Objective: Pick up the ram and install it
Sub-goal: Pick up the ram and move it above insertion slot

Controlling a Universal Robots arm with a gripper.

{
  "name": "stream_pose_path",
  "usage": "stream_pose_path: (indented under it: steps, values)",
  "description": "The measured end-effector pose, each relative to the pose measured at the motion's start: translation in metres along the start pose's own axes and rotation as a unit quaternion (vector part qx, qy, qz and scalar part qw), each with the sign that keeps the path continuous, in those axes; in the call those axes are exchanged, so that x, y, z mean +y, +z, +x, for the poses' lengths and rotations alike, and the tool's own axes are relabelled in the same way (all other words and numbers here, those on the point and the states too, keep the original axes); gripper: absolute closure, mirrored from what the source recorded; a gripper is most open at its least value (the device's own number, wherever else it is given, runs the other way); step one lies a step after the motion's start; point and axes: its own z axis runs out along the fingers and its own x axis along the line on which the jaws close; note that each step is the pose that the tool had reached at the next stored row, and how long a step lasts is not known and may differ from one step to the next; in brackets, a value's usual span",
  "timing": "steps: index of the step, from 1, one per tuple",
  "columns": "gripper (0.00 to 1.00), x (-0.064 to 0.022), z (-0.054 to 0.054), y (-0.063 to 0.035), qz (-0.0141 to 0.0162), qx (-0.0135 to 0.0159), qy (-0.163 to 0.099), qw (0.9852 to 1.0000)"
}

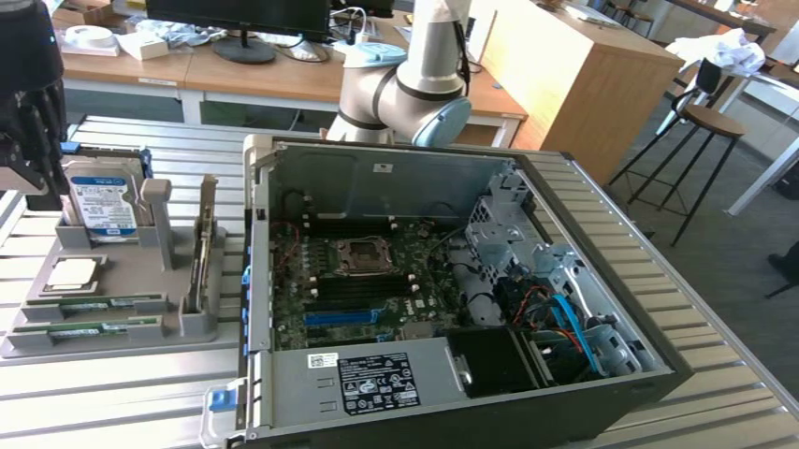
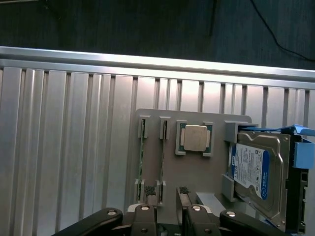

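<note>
1. The step in hand appears to be the approach to the pick. The claw (image 2: 166, 194) hangs above a grey parts tray (image 2: 197, 172) on a ribbed metal table (image 2: 64, 147).
2. Two thin green sticks stand on edge in the tray, side by side in their own slots. The ram (image 2: 163, 160) is probably the one nearer the square silver CPU chip (image 2: 195, 138), since it lines up with the gap between the fingers. The look-alike stick (image 2: 141, 157) sits just beside it.
3. To do this well, the claw probably needs to be centred over that one stick alone. One finger would go down on each flat face, clear of the neighbouring stick and the slot posts. The descent should be straight, so the board is not bent.
4. A hard drive (image 2: 256, 172) stands at the tray's far side, well apart from the ram.
5. The claw is partly open. It holds nothing and touches nothing.
6. In the exterior view, an open computer case (image 1: 374, 182) lies on the table beside the tray.
</note>
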Motion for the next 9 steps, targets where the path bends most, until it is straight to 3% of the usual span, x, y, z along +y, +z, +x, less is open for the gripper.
stream_pose_path:
  steps: [9]
  values:
    - [0.70, -0.0003, 0.0002, 0.0112, 0.0000, 0.0000, 0.000, 1.0000]
